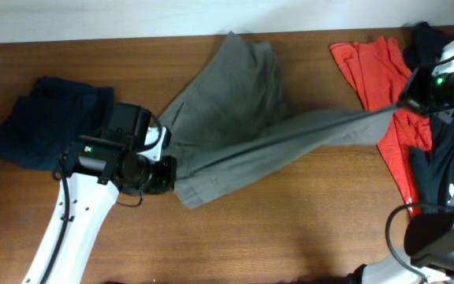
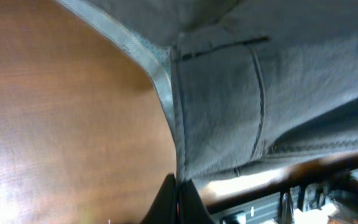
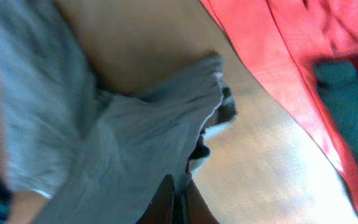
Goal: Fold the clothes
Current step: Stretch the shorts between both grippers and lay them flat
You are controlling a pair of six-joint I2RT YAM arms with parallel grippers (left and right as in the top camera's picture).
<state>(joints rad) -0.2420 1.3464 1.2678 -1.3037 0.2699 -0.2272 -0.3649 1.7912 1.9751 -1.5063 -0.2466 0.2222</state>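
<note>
Left gripper (image 2: 176, 199) and right gripper (image 3: 176, 198) both pinch one pair of grey-olive cotton shorts (image 1: 235, 118), stretched between their fingers.

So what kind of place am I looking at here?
Probably a robotics lab bench: grey-olive shorts stretched between the left gripper and right gripper over a wooden table, with a navy garment and an orange-red garment heaped at the sides.

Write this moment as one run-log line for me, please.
left end effector: shut on shorts edge | right end effector: shut on shorts | shorts: stretched taut between them | fold: not yet made
</note>
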